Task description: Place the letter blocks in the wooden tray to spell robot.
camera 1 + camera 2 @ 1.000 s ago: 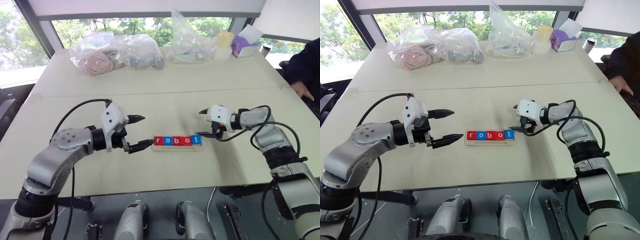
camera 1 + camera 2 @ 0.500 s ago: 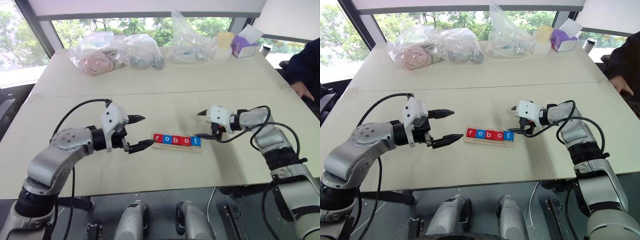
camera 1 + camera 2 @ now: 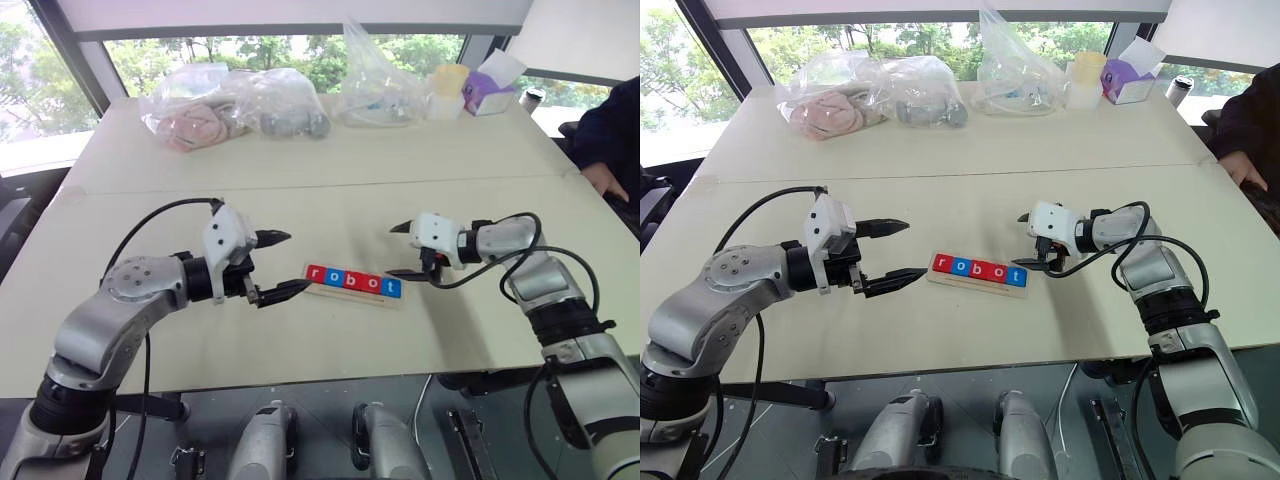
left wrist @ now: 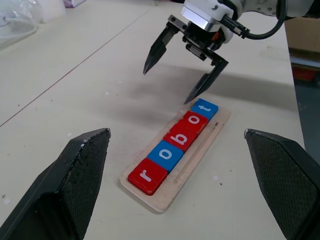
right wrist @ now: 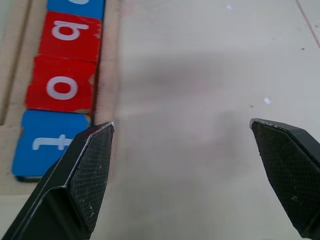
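— Letters first: what could be read?

— White lowercase letters on the letter blocks [image 4: 175,141] spelled "robot": red r, blue o, red b, red o, blue t, all five in one row, edge to edge, inside the wooden tray [image 4: 200,160]. No other writing was legible; the purple box [image 3: 487,88] at the upper right of the head view was too small to read.

— Where did the tray sit?

— Just below the middle of the head view, flat on the desk [image 3: 330,340], slightly slanted, its r end toward the left of the frame and its t end lower and toward the right. A bare strip of wood ran along the near side of the row.

— And the left gripper [image 3: 280,265]?

— Left of centre, its fingers spread wide and holding nothing, the lower tip just beside the tray's r end but apart from it.

— The right gripper [image 3: 1032,243]?

— Right of centre, also spread wide and empty. In the left wrist view one black tip hung right by the blue t block; I could not tell whether it touched.

— Anything else?

— Clear plastic bags [image 3: 235,105] with soft things inside lay along the top of the frame, and a person's sleeve and hand [image 3: 603,178] rested at the right edge.
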